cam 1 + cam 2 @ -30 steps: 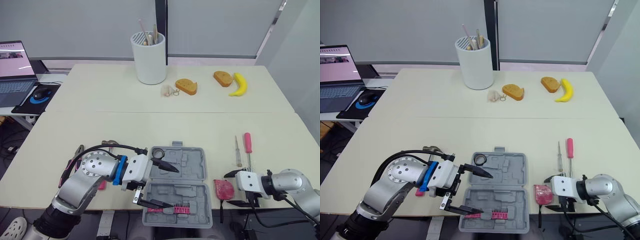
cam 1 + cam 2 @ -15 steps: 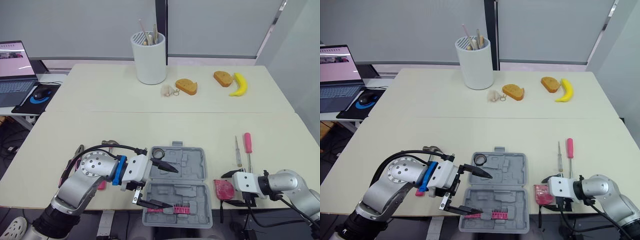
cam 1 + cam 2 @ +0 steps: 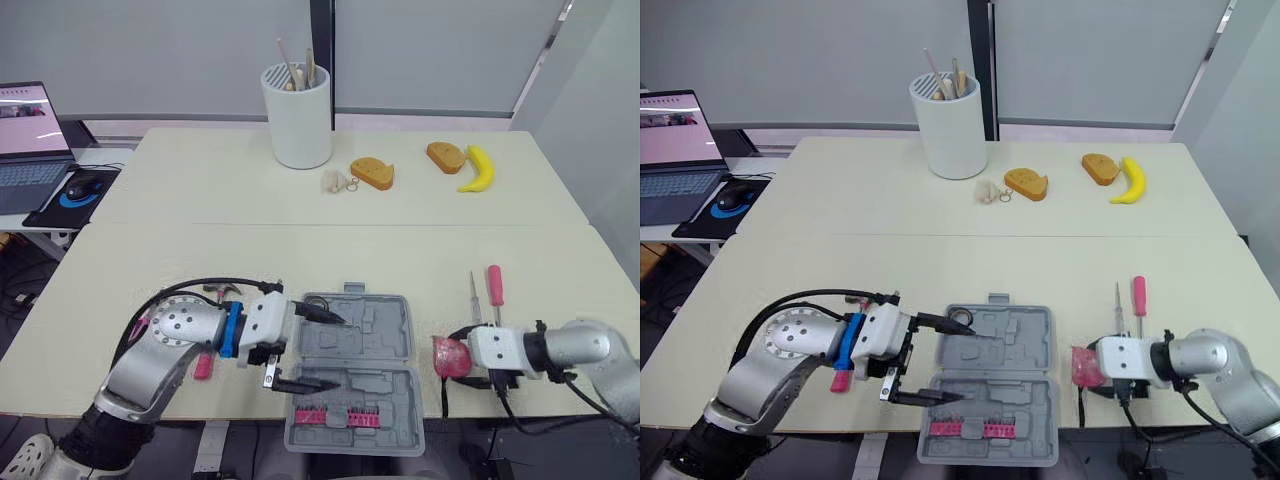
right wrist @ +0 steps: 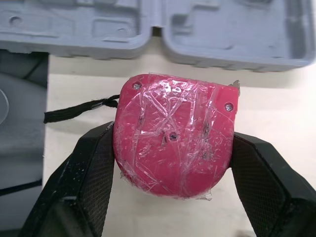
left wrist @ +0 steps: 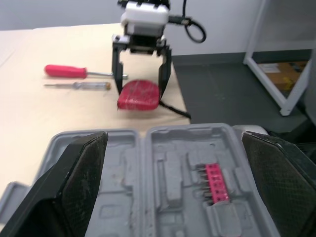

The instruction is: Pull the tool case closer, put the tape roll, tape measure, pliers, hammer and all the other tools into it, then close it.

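Observation:
The grey tool case (image 3: pixel 362 345) lies open at the table's front edge, with a pink bit strip (image 3: pixel 335 415) in its near half and the tape roll (image 3: pixel 960 318) at its far left corner. My left gripper (image 3: pixel 318 349) is open over the case's left side, nothing between its fingers (image 5: pixel 84 173). To the right of the case, my right gripper (image 4: pixel 173 138) is shut on the red tape measure (image 3: pixel 448 356). A red screwdriver (image 3: pixel 495 288) and a thin one (image 3: pixel 475 298) lie just beyond it. Pink-handled tools (image 3: pixel 203 366) sit partly hidden under my left arm.
At the far side stand a white cup of utensils (image 3: pixel 300 115), two bread pieces (image 3: pixel 372 173) and a banana (image 3: pixel 479 169). A laptop (image 3: pixel 30 140) and mouse sit on a side table to the left. The case overhangs the front edge.
My right gripper has closed on the tape measure. My left gripper has drawn back a little to the left, still open.

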Controlling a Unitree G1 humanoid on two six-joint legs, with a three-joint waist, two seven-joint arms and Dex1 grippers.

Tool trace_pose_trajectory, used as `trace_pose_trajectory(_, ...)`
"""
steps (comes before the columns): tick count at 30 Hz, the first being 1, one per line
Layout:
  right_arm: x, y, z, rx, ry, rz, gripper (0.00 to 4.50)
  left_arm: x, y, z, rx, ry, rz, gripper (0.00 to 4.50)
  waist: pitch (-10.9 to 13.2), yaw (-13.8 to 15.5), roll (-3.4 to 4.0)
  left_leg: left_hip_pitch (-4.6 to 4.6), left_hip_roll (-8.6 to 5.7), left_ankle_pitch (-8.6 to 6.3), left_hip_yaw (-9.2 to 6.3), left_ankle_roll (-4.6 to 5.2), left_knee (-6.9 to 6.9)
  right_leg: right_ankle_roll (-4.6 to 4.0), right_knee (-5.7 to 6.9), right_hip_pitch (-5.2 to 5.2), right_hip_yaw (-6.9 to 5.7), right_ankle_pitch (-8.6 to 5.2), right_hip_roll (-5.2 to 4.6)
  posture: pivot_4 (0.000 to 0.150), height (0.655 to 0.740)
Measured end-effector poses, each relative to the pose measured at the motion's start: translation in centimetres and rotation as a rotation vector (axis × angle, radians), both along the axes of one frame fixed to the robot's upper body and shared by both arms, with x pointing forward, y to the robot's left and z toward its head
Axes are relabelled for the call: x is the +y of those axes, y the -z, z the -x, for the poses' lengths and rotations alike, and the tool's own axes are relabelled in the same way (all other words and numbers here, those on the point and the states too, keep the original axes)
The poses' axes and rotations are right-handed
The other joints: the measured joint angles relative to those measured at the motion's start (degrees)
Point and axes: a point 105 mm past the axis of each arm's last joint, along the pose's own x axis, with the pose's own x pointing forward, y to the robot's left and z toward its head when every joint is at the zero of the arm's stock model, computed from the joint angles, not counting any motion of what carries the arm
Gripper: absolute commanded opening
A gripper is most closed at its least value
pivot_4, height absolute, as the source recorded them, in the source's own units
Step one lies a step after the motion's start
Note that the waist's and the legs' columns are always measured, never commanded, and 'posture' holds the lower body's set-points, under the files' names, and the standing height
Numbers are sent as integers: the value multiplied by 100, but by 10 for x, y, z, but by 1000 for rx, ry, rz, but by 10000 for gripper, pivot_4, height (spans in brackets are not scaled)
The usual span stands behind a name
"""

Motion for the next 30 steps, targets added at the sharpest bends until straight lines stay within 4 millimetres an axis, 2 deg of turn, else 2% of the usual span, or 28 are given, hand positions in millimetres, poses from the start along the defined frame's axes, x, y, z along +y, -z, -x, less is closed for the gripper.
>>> trace_pose_trajectory(4, 38, -53, -15, -28, -76, 29, 31330, 18, -2, -22, 5, -142, -42, 45000, 11, -50, 18, 2, 1, 1, -11, -1, 0, -2, 3, -5, -4, 1, 5, 1500, 7400)
trace_pose_trajectory(6, 52, -62, -22, -27, -104, 40, 31330, 23, 0, -26, 3, -164, -65, 45000, 9, -35, 14, -1, 2, 1, -13, -2, -2, -2, 0, -5, -7, 1, 5, 1500, 7400)
trace_pose_trajectory(11, 73, -42, -42, 74, -130, 91, 31330, 27, 5, -33, -5, -194, -80, 45000, 15, 0, 10, -29, -13, 1, 2, -3, 1, -3, -4, -27, 2, 2, -9, 1500, 7400)
trace_pose_trajectory(17, 81, -28, -69, 99, -129, 171, 31330, 23, 7, -34, -40, -184, -76, 45000, 15, -15, 9, -28, -9, 2, 1, -4, -2, -4, -3, -32, 0, 2, -7, 1500, 7400)
trace_pose_trajectory(22, 85, -9, -72, 140, -159, 221, 31330, 20, 15, -29, -39, -174, -75, 45000, 16, -25, 11, -28, -8, 3, 3, -5, -1, -4, 1, -34, 2, 2, -6, 1500, 7400)
trace_pose_trajectory(30, 89, -5, -81, 126, -154, 248, 31330, 18, 18, -28, -53, -172, -68, 45000, 16, -33, 11, -23, -8, 4, -1, -8, -1, -6, 9, -34, 0, 3, -4, 1500, 7400)
